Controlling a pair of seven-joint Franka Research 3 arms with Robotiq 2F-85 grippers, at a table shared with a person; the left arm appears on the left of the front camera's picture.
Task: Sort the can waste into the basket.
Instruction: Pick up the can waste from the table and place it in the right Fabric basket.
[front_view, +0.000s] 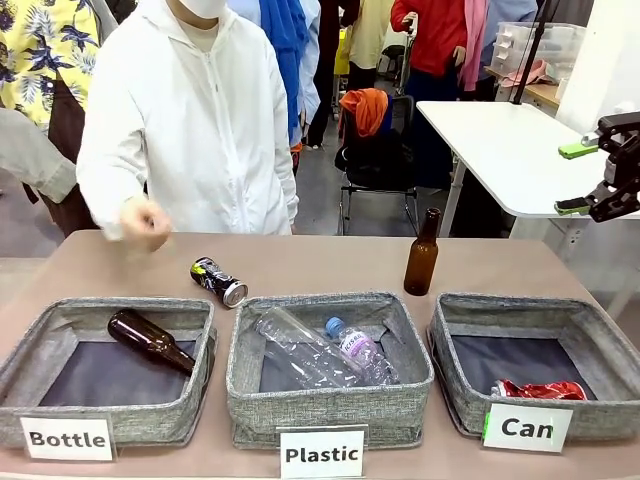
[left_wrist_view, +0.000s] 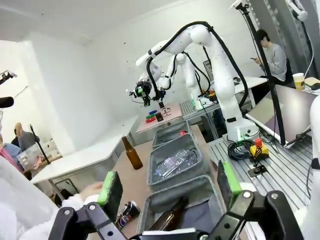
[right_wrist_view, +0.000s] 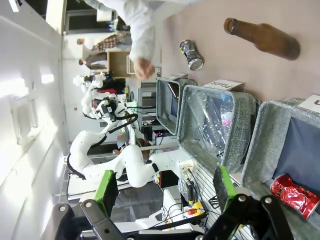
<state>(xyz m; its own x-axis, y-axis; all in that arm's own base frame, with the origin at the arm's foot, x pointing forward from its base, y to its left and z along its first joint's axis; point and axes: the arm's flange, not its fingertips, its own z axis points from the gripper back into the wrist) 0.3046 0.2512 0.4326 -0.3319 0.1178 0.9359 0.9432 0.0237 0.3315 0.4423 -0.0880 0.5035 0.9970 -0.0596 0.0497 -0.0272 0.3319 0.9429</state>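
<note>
Red can (front_view: 541, 390) sits in the basket (front_view: 605, 422) already; black can (front_view: 219, 281) on the counter (front_view: 320, 262) needs grabbing, left claw (left_wrist_view: 170, 184) and right claw (front_view: 577, 178) gaping.

white arm (left_wrist_view: 220, 75), black right gripper (front_view: 575, 178), green pads (front_view: 577, 150)

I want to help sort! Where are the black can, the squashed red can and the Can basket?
black can (front_view: 219, 281), front view, middle of its side
red can (front_view: 540, 390), front view, its crumpled middle
Can basket (front_view: 605, 422), front view, its grey front wall
</note>
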